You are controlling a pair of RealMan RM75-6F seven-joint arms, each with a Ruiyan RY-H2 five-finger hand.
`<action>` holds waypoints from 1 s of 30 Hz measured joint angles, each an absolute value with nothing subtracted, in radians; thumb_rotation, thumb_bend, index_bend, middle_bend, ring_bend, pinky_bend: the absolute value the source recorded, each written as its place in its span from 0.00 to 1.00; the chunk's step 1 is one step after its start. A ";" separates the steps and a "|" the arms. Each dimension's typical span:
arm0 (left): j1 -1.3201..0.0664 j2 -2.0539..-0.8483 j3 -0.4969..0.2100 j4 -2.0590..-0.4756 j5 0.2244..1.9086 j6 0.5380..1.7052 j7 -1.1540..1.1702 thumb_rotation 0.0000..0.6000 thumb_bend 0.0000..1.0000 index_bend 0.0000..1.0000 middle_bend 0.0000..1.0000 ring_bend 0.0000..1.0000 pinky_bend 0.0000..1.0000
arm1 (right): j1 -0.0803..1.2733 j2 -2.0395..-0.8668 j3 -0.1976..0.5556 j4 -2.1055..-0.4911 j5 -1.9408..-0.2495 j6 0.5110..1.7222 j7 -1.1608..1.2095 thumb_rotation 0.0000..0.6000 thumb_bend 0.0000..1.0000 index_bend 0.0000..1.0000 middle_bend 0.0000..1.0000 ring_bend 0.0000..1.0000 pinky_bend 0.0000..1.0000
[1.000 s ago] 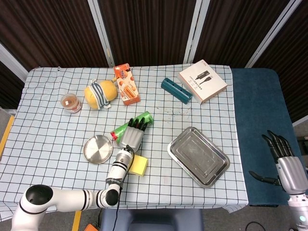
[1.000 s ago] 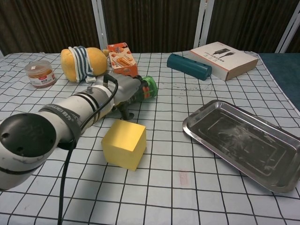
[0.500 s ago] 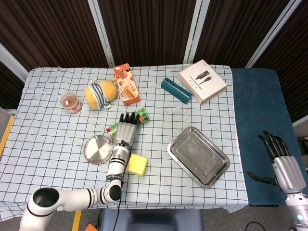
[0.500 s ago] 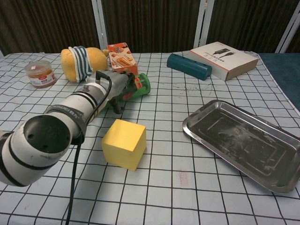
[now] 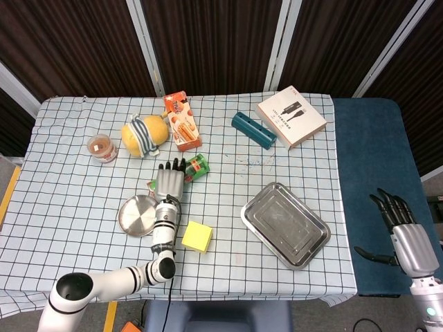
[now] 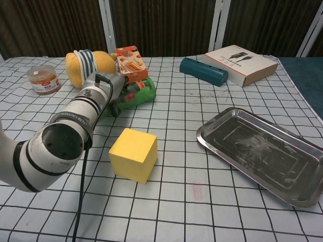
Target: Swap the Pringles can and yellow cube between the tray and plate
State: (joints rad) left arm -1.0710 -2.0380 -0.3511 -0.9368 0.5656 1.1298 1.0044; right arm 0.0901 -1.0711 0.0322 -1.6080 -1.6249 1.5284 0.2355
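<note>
A green Pringles can [image 5: 196, 167] [image 6: 140, 93] lies on its side left of the table's centre, and my left hand [image 5: 169, 182] [image 6: 107, 86] is over its left part, covering some of it. The yellow cube [image 5: 197, 236] [image 6: 133, 154] sits on the cloth just in front of the hand, apart from it. The round metal plate [image 5: 137, 215] is empty, just left of my left forearm; the arm hides it in the chest view. The steel tray [image 5: 285, 225] [image 6: 262, 154] lies empty at the right. My right hand [image 5: 401, 232] hangs open off the table's right side.
Along the back stand an orange snack box [image 5: 182, 122], a yellow plush with a striped cloth [image 5: 144, 135], a small jar [image 5: 102, 147], a teal case [image 5: 253, 128] and a white box [image 5: 291, 115]. My left arm fills the lower left of the chest view.
My left hand has moved to the left and back, away from the yellow cube, and the Pringles can has shifted a little the same way. The cube, plate and tray stayed put; the right hand barely shifted.
</note>
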 measured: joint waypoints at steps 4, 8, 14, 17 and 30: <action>-1.063 -2.055 -0.346 -0.895 0.612 1.126 0.961 1.00 0.39 0.00 0.24 0.33 0.40 | 0.091 -1.072 0.031 -1.608 -1.626 1.527 0.233 1.00 0.06 0.00 0.00 0.00 0.00; -1.047 -2.071 -0.343 -0.865 0.638 1.107 0.941 1.00 0.39 0.00 0.28 0.36 0.43 | 0.092 -1.073 0.029 -1.610 -1.627 1.524 0.229 1.00 0.06 0.00 0.00 0.00 0.00; -1.034 -2.077 -0.341 -0.854 0.655 1.096 0.932 1.00 0.44 0.01 0.36 0.46 0.54 | 0.092 -1.074 0.029 -1.610 -1.627 1.526 0.226 1.00 0.06 0.00 0.00 0.00 0.00; -1.027 -2.074 -0.336 -0.858 0.694 1.102 0.907 1.00 0.46 0.04 0.41 0.50 0.59 | 0.093 -1.075 0.030 -1.609 -1.624 1.524 0.225 1.00 0.06 0.00 0.00 0.00 0.00; -0.953 -1.951 -0.308 -1.117 0.890 1.236 0.800 1.00 0.51 0.28 0.52 0.60 0.68 | 0.092 -1.080 0.025 -1.612 -1.630 1.527 0.215 1.00 0.06 0.00 0.00 0.00 0.00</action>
